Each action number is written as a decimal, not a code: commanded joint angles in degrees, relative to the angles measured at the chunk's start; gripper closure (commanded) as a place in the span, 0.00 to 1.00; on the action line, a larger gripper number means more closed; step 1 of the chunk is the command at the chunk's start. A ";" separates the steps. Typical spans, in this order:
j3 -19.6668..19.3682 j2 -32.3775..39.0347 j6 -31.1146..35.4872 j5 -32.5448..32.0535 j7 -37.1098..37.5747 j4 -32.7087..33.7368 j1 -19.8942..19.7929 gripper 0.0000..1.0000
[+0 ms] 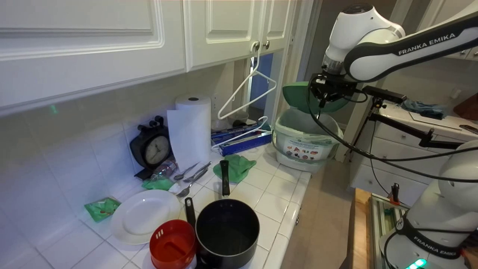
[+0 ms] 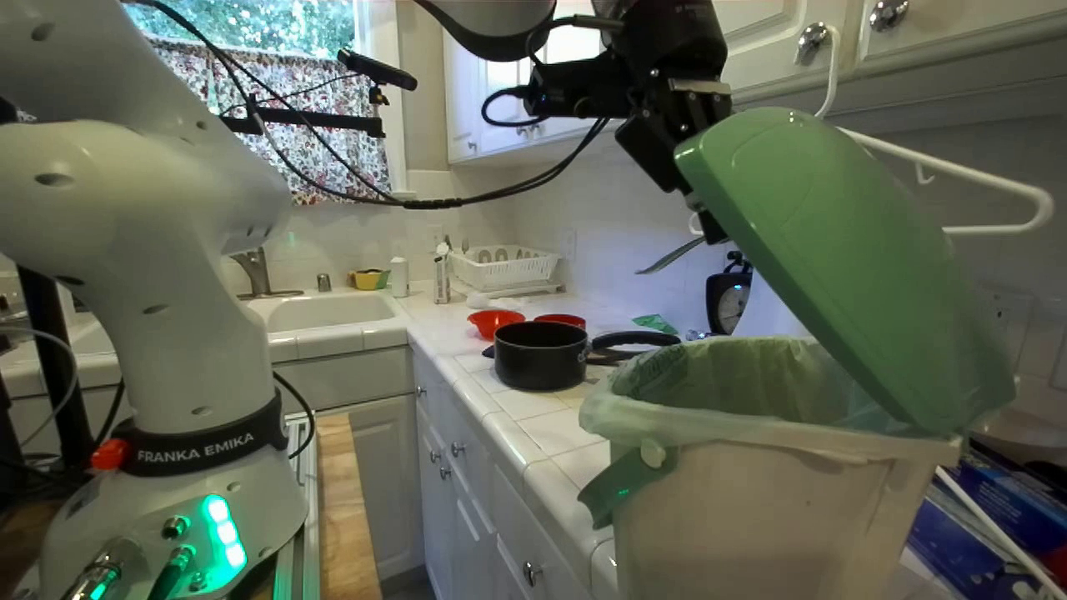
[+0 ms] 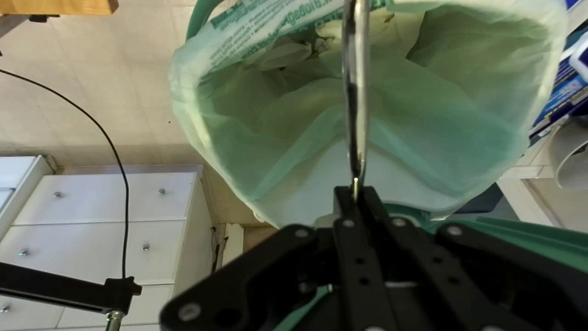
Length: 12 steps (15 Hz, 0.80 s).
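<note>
- My gripper [image 3: 354, 193]: found clenched, grasping a utensil [image 3: 356, 87] near what appears to be one end.
- The utensil: thin, metal, edge-on in the wrist view, running to 12 o'clock and out of frame. In an exterior view it points to 8 o'clock, tilted tip-down. Type not determinable.
- The lid [image 2: 834, 250]: raised, close to my gripper at 3 o'clock in an exterior view; contact cannot be determined.
- The bin [image 2: 775, 517]: uncovered, its mouth behind the utensil in the wrist view. The liner [image 3: 294, 133] is folded over the rim; pale scraps [image 3: 285, 55] lie inside at 11 o'clock.
- Handling, in my judgement: an end grip leaves a long free length, liable to pivot if knocked. I recommend a firm pinch, slow wrist motion, and clearance from lid and rim confirmed before any descent.
- The boxes [image 3: 562, 94]: beside the bin, at 2 o'clock in the wrist view.
- Further off, in an exterior view: a pot [image 2: 540, 362] at 8 o'clock, then a sink [image 2: 333, 311] towards 9.
</note>
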 commanded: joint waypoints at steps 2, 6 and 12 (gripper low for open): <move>0.18 3.61 0.38 0.15 0.33 2.92 2.92 0.96; 0.12 4.19 -0.06 -0.25 0.25 4.01 4.37 0.96; -0.05 3.02 -1.44 -2.10 0.63 6.78 3.26 0.96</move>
